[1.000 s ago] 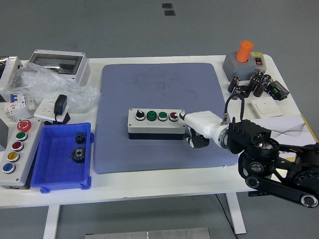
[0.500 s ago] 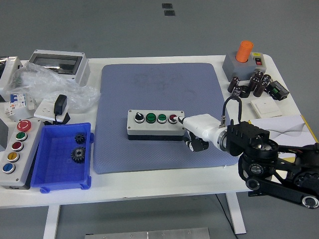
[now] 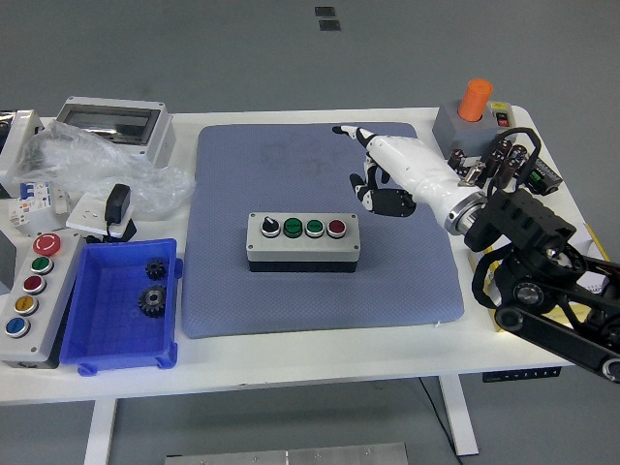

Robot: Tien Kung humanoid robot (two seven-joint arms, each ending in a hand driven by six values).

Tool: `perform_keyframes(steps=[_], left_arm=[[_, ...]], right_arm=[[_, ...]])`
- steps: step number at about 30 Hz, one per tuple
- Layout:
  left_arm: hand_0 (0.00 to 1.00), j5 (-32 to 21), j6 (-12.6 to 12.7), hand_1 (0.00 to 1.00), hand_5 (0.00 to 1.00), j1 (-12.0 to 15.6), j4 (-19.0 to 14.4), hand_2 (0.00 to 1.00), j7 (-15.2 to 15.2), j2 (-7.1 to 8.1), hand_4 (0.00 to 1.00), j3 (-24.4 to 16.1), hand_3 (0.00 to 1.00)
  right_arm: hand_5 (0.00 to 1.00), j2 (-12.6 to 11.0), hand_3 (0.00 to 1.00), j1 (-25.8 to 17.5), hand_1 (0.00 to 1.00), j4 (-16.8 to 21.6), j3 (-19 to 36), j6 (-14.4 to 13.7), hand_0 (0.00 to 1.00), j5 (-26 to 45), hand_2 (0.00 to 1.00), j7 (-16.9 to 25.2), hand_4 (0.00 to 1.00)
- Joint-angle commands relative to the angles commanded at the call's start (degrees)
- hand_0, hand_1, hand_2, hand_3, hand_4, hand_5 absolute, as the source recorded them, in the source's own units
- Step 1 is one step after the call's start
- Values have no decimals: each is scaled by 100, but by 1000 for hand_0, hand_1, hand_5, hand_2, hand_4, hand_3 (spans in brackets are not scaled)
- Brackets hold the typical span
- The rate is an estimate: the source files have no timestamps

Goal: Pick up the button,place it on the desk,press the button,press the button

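Observation:
A grey button box lies in the middle of the blue mat. Its top holds a black selector knob, two green buttons and a red button. My right hand is white with black fingers. It hovers above the mat, up and to the right of the box, not touching it. Its index finger points left, the other fingers are curled, and it holds nothing. My left arm is out of view.
A blue bin with two gears sits at the front left, beside a second button box. A plastic bag, adapter and grey enclosure lie at the back left. An orange-topped box, capacitors and a white switch sit at the right.
My right hand has lifted off the red button at the box's right end and moved up and back, away from the box. The box has stayed in place.

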Motion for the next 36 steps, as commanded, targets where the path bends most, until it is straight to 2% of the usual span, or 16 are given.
perform_keyframes(steps=[1,2,6,7,12,13,18,19,24,25,26,31,32,36], left_arm=[[577,-6,4,616,267,3,0,575,-4,-2,737,-1,618],[577,-11,8,617,270,2,1,574,-9,-3,737,1,618],[577,-10,13,617,270,-16,-1,574,-23,-2,737,1,618],[578,-13,13,616,270,-21,-1,575,-25,-1,738,8,618],[578,-38,22,616,270,4,-1,575,-34,26,738,13,618],[578,-48,25,616,270,24,1,574,-35,35,738,13,618],[578,-57,20,616,270,98,8,574,-38,71,738,-33,618],[578,-52,17,616,270,106,8,575,-40,76,739,-48,619],[578,-17,-6,616,270,146,12,575,-42,93,739,-124,619],[578,-9,-11,616,270,159,13,575,-42,94,740,-139,620],[578,-5,-14,616,270,167,14,575,-41,95,740,-147,620],[578,42,-34,616,270,242,21,575,-28,77,740,-210,620],[578,67,-40,616,269,264,20,575,-26,69,740,-259,620],[578,185,-68,616,269,403,9,575,-19,52,740,-498,620]], right_arm=[[2,30,916,-16,458,-34,79,-93,377,8,229,83,398],[233,85,910,-37,508,-97,157,-205,366,31,457,208,562],[233,236,910,-74,508,-282,200,-336,366,17,457,436,562],[488,279,998,-85,803,-345,193,-350,721,1,902,480,953],[488,435,998,-193,803,-579,258,-476,721,31,902,680,953],[577,473,998,-235,921,-627,317,-554,891,126,998,787,998],[577,642,998,-478,921,-836,679,-996,891,689,998,1365,998],[605,664,998,-525,962,-863,740,-1071,979,797,998,1474,998],[605,744,998,-778,962,-992,1067,-1427,979,1433,998,2145,998],[767,762,998,-834,972,-1042,1144,-1487,995,1598,998,2316,998],[767,774,998,-869,972,-1076,1192,-1522,995,1729,998,2449,998],[767,839,998,-1053,972,-1229,1419,-1571,995,2447,998,3143,998],[870,847,998,-1095,957,-1251,1462,-1565,986,2585,998,3269,998],[870,895,998,-1413,957,-1357,1727,-1527,986,3204,998,3825,998]])
